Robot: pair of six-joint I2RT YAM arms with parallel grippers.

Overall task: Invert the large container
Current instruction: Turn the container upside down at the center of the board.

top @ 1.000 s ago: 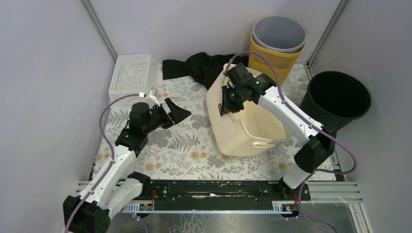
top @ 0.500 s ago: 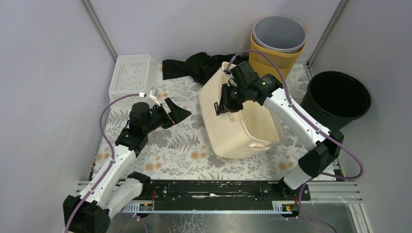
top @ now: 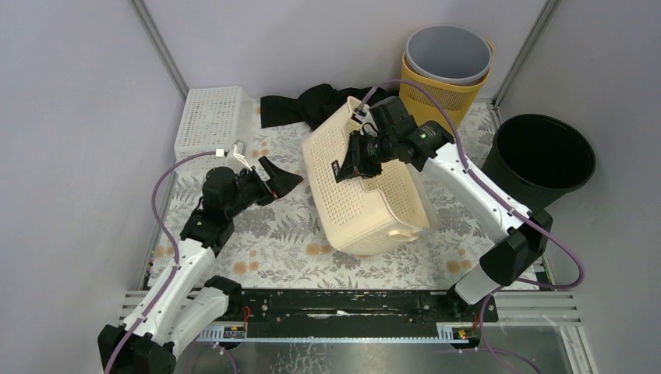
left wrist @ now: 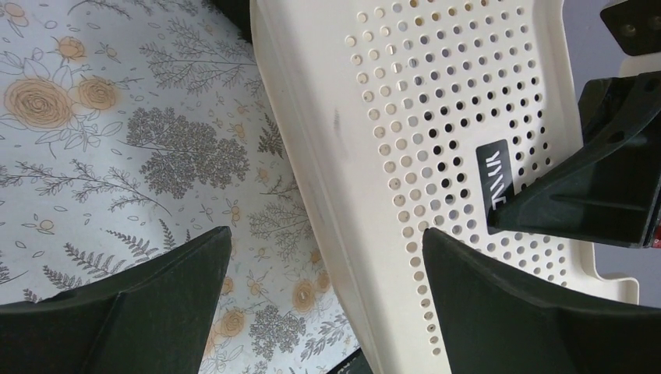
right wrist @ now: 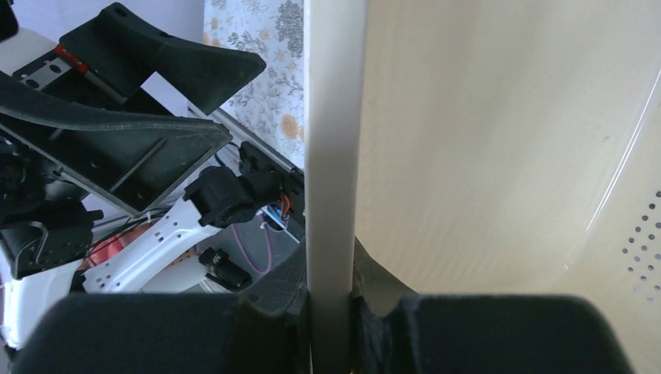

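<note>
The large cream basket (top: pixel 362 187) sits at the middle of the floral table (top: pixel 265 238), tipped well off level so that a perforated wall faces upward and toward 9 o'clock, with its near end resting on the table at about 6 o'clock of the basket. The right gripper (top: pixel 348 162) is closed on the basket's rim at the middle of its long, 9 o'clock side; in the right wrist view the rim (right wrist: pixel 335 156) runs straight up between the two dark fingers (right wrist: pixel 269 319), pinched tight. The left gripper (top: pixel 265 167) hangs at 9 o'clock of the basket with its jaws spread wide and nothing between them; its wrist view shows the basket's holed wall (left wrist: pixel 436 156) and a small black label (left wrist: pixel 493 175) just ahead. A white crate (top: pixel 210 121) lies at 10 o'clock, a black cloth (top: pixel 308 105) at 12, stacked grey and yellow bins (top: pixel 448 66) at 1, and a black bucket (top: pixel 546 152) at 3.
</note>
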